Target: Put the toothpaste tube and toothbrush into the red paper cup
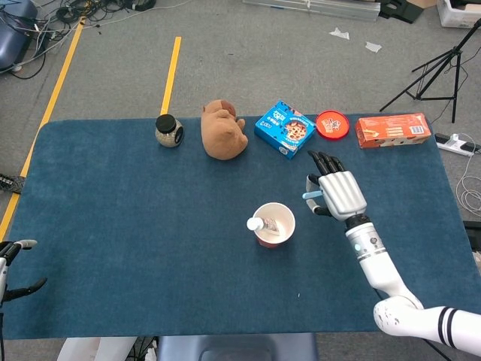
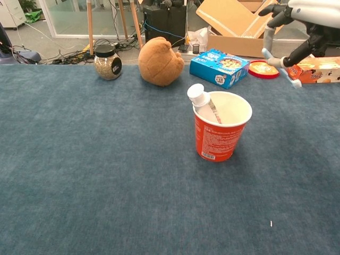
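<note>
The toothbrush is held in the right hand, pinched between the fingers, high above the desk and to the right of the cup, a little behind it. It is pale blue and it hangs tilted, with one end pointing down to the right. The other fingers of this hand are spread out, so the grip looks light. The cup stands upright near the middle of the desk, and the toothpaste is already inside it, leaning on the left side of the rim with its white cap sticking out. I judge that the first half of the task is done and the carrying of the brush is now in hand. Next, the hand should go left until the brush is over the free right part of the cup mouth, turn it more upright, and then lower it. The left hand is far left of the cup at the desk edge; its fingers are open.
</note>
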{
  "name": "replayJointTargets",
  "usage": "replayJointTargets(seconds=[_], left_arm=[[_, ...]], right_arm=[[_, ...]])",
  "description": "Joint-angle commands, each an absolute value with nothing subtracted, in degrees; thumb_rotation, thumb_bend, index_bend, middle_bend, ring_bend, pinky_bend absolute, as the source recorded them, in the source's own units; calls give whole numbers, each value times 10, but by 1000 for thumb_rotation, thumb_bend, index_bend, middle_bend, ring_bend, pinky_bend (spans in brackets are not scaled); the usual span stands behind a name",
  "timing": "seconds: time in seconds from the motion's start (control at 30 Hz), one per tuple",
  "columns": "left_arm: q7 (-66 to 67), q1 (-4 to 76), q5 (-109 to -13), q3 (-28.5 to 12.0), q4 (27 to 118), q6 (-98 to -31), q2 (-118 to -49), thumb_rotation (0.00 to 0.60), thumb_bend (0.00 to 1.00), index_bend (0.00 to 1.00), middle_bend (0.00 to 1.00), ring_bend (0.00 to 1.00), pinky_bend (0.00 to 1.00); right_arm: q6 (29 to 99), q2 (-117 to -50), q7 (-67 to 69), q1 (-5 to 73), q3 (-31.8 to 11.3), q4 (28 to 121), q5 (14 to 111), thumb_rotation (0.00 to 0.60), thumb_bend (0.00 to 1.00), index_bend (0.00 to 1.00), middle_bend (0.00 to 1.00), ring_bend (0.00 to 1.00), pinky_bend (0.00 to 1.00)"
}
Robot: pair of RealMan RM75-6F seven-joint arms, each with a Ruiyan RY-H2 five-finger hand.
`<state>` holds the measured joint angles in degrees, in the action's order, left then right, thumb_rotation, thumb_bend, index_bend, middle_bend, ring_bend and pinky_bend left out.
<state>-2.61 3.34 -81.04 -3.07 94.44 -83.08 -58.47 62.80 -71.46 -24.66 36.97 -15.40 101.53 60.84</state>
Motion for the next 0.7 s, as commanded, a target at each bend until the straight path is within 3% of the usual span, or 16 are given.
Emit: replayJointTargets(seconds=[0.03, 0.7], left_arm=[[-26, 33, -810, -31, 944, -830, -585, 600, 0, 295, 356, 257, 308], [-27, 34, -807, -31, 944, -827, -584, 600, 0, 295, 356, 257, 308]], right_arm=[[633, -683, -228, 365, -164, 1065, 615, 600, 266, 589, 61, 0, 130], [599, -648, -123, 383, -178, 1160, 638, 600, 266, 589, 77, 0, 130]])
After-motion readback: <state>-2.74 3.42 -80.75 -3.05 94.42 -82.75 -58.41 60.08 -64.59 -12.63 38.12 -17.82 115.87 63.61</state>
